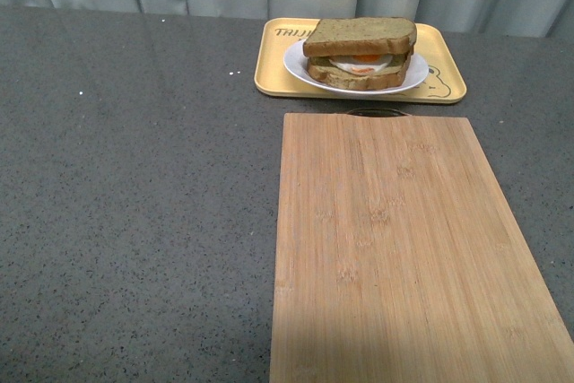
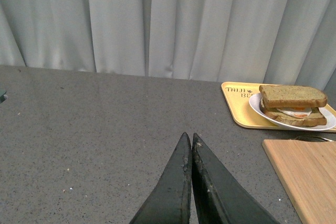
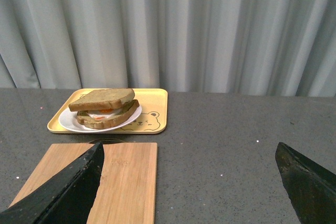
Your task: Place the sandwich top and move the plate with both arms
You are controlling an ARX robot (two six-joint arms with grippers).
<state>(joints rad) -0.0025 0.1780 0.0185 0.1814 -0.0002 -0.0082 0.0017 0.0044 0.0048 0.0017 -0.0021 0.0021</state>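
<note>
brown sandwich top [image 1: 360, 35] already caps the egg slice on the plate [image 1: 296, 65], on the yellow tray [image 1: 273, 78] at the counter's far edge. left gripper [image 2: 190, 139] is pressed together, right gripper [image 3: 189, 156] spread wide; both look done.

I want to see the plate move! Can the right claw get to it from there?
Probably yes. The right claw is open, and only the bare board and table lie between it and the plate on the tray.
</note>
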